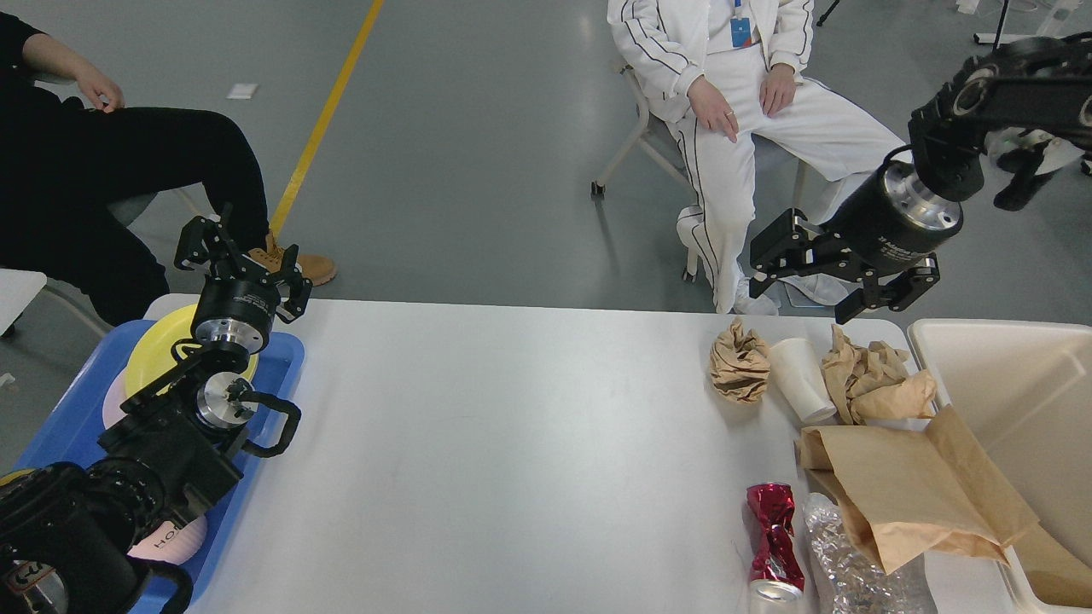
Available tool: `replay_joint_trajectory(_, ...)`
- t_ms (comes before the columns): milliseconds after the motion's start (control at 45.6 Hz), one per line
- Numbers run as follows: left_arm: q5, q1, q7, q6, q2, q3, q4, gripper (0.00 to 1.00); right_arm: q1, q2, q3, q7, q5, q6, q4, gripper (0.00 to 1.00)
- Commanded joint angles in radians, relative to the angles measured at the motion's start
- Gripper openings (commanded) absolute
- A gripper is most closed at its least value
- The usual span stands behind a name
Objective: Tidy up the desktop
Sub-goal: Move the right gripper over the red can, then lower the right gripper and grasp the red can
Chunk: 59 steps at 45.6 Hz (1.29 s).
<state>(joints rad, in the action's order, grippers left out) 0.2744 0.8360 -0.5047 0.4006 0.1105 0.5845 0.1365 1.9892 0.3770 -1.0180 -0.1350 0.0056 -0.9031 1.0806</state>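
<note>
Right gripper spread, empty, above the table's far edge; paper cup just below between crumpled papers; left gripper open; risk: descent tips the cup.

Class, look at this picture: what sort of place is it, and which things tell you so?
Probably a robot lab or test hall: a bare grey floor with a yellow line, seated onlookers watching, and a white desktop laid with staged litter such as a crushed can.

desktop | blue tray left | paper wads, cup, bag, crushed can right | cream bin
</note>
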Motion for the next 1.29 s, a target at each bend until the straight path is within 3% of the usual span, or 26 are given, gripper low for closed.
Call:
replay_joint_trajectory(0, 0.0, 0.0, 0.0, 0.0, 0.0, 0.0, 0.0, 0.96, 0.091, -0.029, -0.022, 0.0, 0.033, -0.057, 0.077, 1.0)
replay_joint_trajectory(154, 0.0, 0.0, 0.0, 0.0, 0.0, 0.0, 0.0, 0.96, 0.122, -0.061, -0.045, -0.005, 0.036, -0.057, 0.11, 1.0)
replay_joint_trajectory(329, 0.0, 0.0, 0.0, 0.001, 0.0, 0.0, 0.0, 0.96, -0.099, -0.07, -0.04, -0.006, 0.028, -0.027, 0.078, 1.0)
replay_joint_trajectory(614, 0.0, 0.0, 0.0, 0.0, 0.0, 0.0, 0.0, 0.96, -0.414, -0.076, -0.04, -0.008, 0.03, 0.153, 0.047, 1.0)
replay_joint_trajectory(855, 0.0, 0.0, 0.0, 0.0, 0.0, 0.0, 0.0, 0.96, -0.471, -0.009, -0.033, -0.008, 0.03, 0.178, 0.047, 0.99)
replay_joint_trajectory(1272, 0.0, 0.0, 0.0, 0.0, 0.0, 0.0, 0.0, 0.96, -0.549, -0.024, 0.019, -0.008, 0.027, 0.227, 0.018, 1.0)
